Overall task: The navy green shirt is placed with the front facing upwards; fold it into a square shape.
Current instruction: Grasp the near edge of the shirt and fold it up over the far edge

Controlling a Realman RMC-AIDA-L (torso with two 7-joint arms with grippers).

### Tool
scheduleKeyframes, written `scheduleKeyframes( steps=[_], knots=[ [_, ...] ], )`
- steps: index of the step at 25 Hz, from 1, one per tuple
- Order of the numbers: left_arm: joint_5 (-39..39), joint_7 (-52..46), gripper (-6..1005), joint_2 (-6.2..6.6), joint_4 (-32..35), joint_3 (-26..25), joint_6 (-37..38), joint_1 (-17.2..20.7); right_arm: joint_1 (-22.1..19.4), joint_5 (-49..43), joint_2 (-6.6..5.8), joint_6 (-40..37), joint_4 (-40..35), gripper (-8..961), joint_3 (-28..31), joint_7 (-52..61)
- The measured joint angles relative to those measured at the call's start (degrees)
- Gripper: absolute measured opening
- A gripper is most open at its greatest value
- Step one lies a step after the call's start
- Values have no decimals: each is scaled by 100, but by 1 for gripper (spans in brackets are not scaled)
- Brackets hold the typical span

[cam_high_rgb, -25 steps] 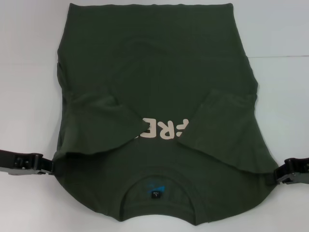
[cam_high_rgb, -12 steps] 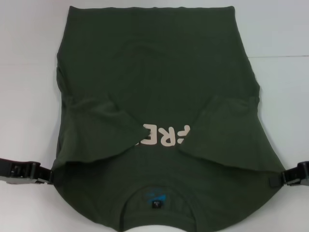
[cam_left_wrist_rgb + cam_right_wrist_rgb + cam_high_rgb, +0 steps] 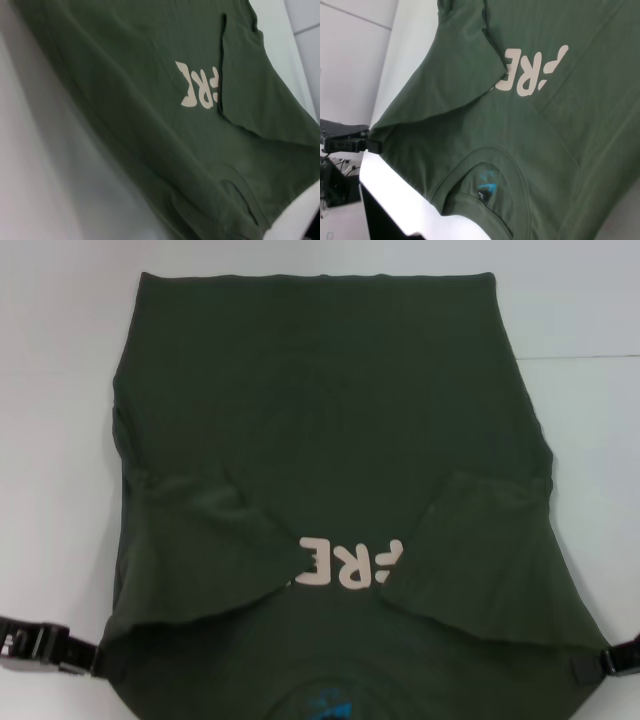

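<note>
Now | L tool + R tool clenched on shirt shoulder corners | shirt spans betw. them

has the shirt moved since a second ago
Yes. The shirt has slid toward the robot: its lettering and collar sit nearer the table's near edge, pulled by both pincers.
</note>
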Motion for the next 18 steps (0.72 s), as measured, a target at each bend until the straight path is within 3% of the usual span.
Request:
scheduleKeyframes(
  steps=[10, 15, 18],
  knots=[
    [-8, 178, 56, 49, 4, -571, 351, 34, -71, 161, -30, -148, -1, 42, 173, -119],
    [-159, 363, 56, 130, -71, -1422, 73, -5, -35, 409, -72, -89, 6, 42, 611, -97],
    [-387, 379, 56, 149, -154, -1529, -105, 14, 9, 491, -101, 46, 59, 42, 990, -20]
  ],
)
